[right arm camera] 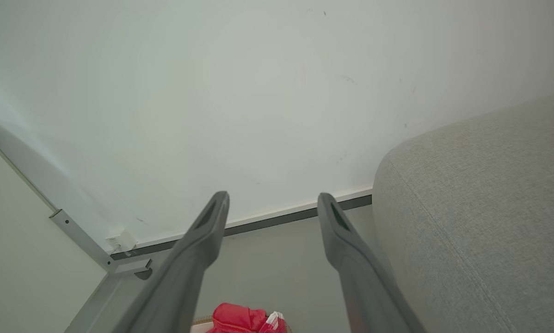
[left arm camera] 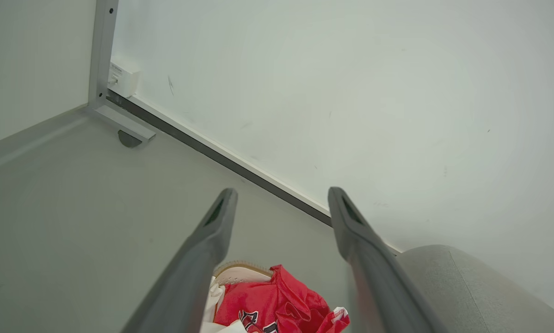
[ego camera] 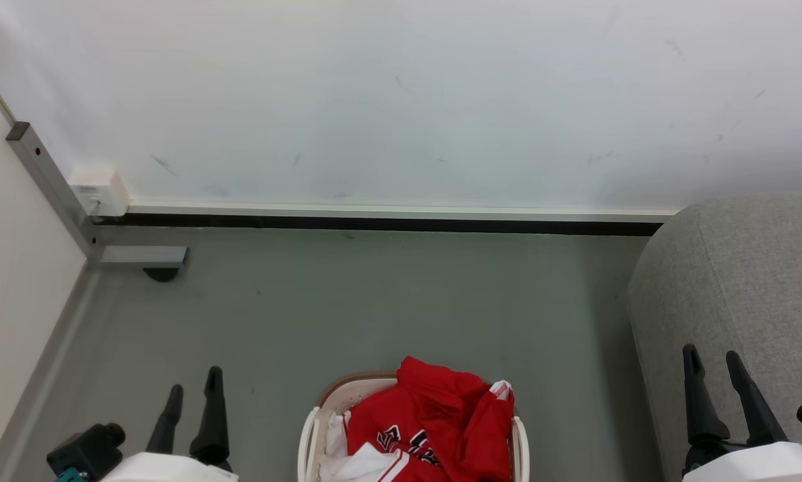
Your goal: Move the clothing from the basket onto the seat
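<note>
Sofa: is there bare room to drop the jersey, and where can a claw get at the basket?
The sofa shows a bare grey top, close by the right claw. Bare floor lies between basket and baseboard, and between basket and sofa. The basket itself is crowded: the jersey heaps over its rim.

Open floor [ego camera: 374, 301] flanks the basket [ego camera: 307, 435]; the sofa [ego camera: 742, 281] bounds the right.
</note>
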